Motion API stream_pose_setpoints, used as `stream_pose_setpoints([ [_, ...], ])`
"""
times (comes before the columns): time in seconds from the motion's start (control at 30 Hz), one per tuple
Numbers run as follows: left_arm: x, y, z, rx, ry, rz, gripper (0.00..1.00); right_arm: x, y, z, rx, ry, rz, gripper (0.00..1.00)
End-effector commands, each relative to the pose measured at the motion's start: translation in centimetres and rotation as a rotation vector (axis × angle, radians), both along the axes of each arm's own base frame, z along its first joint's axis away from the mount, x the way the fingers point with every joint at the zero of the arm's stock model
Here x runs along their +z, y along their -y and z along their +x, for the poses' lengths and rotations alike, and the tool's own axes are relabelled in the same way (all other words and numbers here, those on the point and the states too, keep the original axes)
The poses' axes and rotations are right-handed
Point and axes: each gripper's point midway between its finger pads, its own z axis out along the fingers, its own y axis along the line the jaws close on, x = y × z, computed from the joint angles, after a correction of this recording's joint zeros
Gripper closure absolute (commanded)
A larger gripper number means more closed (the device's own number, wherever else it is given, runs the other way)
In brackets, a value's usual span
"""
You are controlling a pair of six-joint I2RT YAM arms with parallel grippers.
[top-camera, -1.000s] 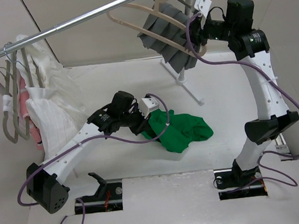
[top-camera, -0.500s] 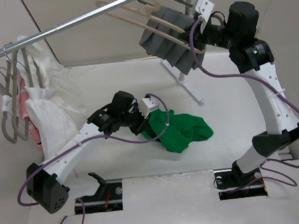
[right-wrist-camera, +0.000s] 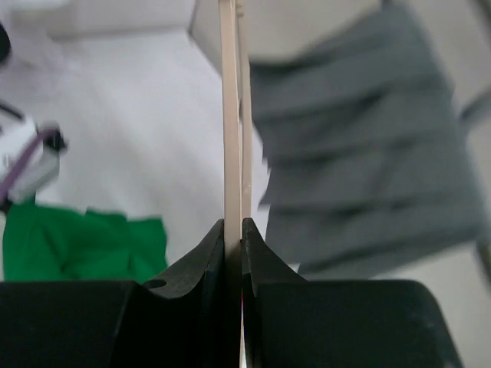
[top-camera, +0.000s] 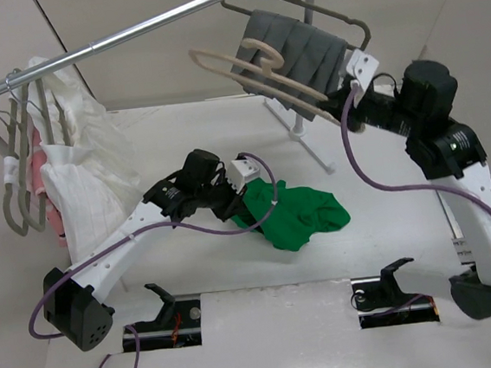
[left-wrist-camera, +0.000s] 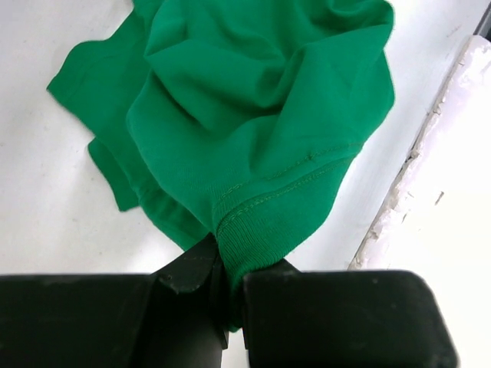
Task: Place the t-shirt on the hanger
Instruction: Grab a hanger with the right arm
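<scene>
Pinching a ribbed edge of the bright green cotton t-shirt (left-wrist-camera: 261, 115), the left gripper (left-wrist-camera: 222, 268) is clenched on the fabric. The shirt lies crumpled near the middle of the white table (top-camera: 382, 153). The right gripper (right-wrist-camera: 234, 230) is clamped on a thin edge of the beige plastic clothes hanger (top-camera: 248, 72), holding it in the air at the far right, in front of the grey pleated cloth (top-camera: 298, 50).
</scene>
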Motion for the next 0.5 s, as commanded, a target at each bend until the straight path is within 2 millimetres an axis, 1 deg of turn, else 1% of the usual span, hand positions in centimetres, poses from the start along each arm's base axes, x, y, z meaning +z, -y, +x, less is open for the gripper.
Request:
stream_pose_setpoints([
  [0.0,2.0,-0.1,1.2,0.055,0.008,-0.048,1.00,-1.0,4.5,-3.9,-0.160,-0.021,-0.008,1.00],
  [0.03,1.0,-0.1,1.1,0.056,-0.025,-0.022,1.00,-2.6,5.4,-4.3,-0.198,-0.068,-0.020,1.00],
  [0.07,1.7,-0.1,1.7,0.065,-0.020,-0.026,1.00,-3.9,6.9,-5.9,-0.254,-0.120,-0.037,1.00],
  [0.1,1.5,0.0,1.8,0.065,-0.034,-0.014,1.00,-5.4,7.7,-5.9,-0.291,-0.169,-0.064,1.00],
  [0.13,1.4,0.1,1.9,0.065,-0.048,-0.004,1.00,-6.2,8.4,-7.2,-0.318,-0.203,-0.056,1.00],
  [0.17,0.3,0.1,2.2,0.075,-0.082,0.036,1.00,-7.1,9.0,-8.0,-0.337,-0.231,-0.062,1.00],
  [0.2,0.1,0.0,2.7,0.088,-0.084,0.057,1.00,-7.8,9.4,-8.8,-0.351,-0.254,-0.067,1.00],
  [0.23,0.7,0.4,3.6,0.097,-0.065,0.055,1.00,-8.6,10.1,-10.4,-0.369,-0.274,-0.069,1.00],
  [0.27,-0.3,0.3,3.9,0.105,-0.098,0.094,1.00,-9.7,10.5,-11.0,-0.383,-0.308,-0.069,1.00],
  [0.3,-0.5,0.2,4.8,0.115,-0.093,0.106,1.00,-10.3,11.0,-11.6,-0.403,-0.319,-0.080,1.00],
  [0.33,-0.3,-0.1,5.7,0.138,-0.094,0.115,1.00,-11.4,11.5,-12.8,-0.417,-0.367,-0.098,1.00],
  [0.37,-0.6,-0.2,6.4,0.145,-0.096,0.123,1.00,-11.8,11.9,-13.7,-0.418,-0.380,-0.106,1.00],
  [0.4,-2.0,-0.5,6.8,0.157,-0.145,0.159,1.00,-12.4,12.1,-14.4,-0.418,-0.403,-0.119,1.00],
  [0.43,-1.7,-0.6,7.9,0.175,-0.151,0.150,1.00,-13.5,11.7,-15.8,-0.375,-0.455,-0.134,1.00],
  [0.47,-1.9,-0.7,8.5,0.184,-0.166,0.159,1.00,-13.8,11.6,-16.7,-0.354,-0.472,-0.136,1.00],
])
